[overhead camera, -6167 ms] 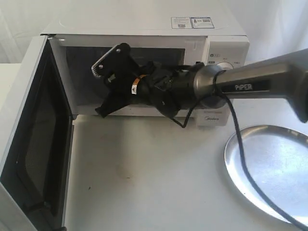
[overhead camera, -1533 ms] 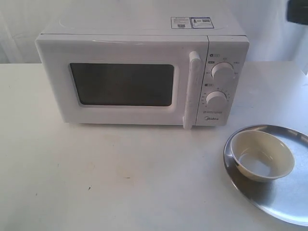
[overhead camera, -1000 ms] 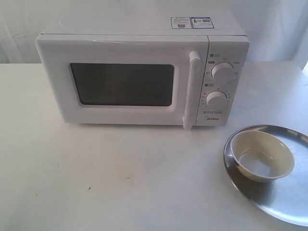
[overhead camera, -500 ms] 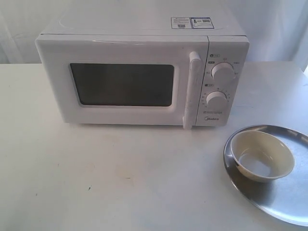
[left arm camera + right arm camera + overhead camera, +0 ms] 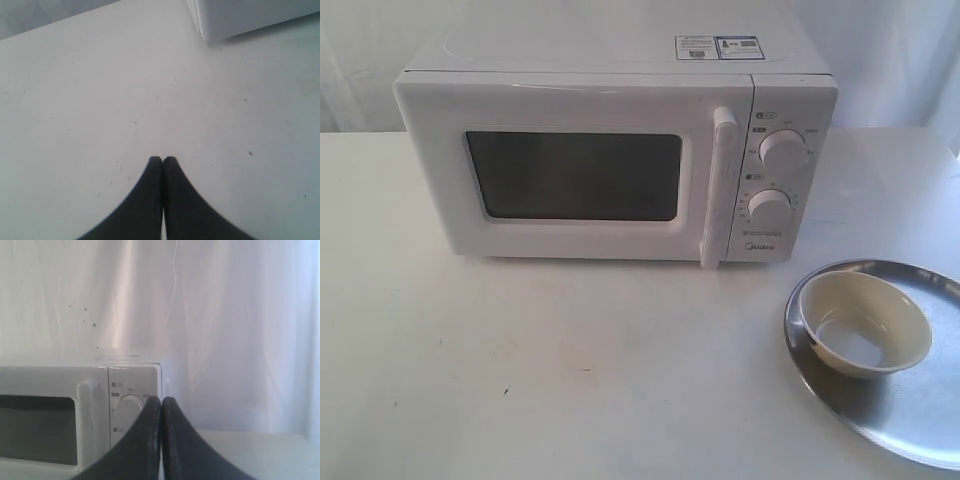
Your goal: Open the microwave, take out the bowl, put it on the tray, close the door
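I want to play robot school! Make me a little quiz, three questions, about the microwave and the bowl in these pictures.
1. True or false: the door of the microwave is shut.
2. Pick one. Where is the bowl?
A. inside the microwave
B. on the tray
C. on top of the microwave
3. Fill the gap: beside the door, the microwave's front has ___ round knobs.

Key: 1 true; 2 B; 3 two.
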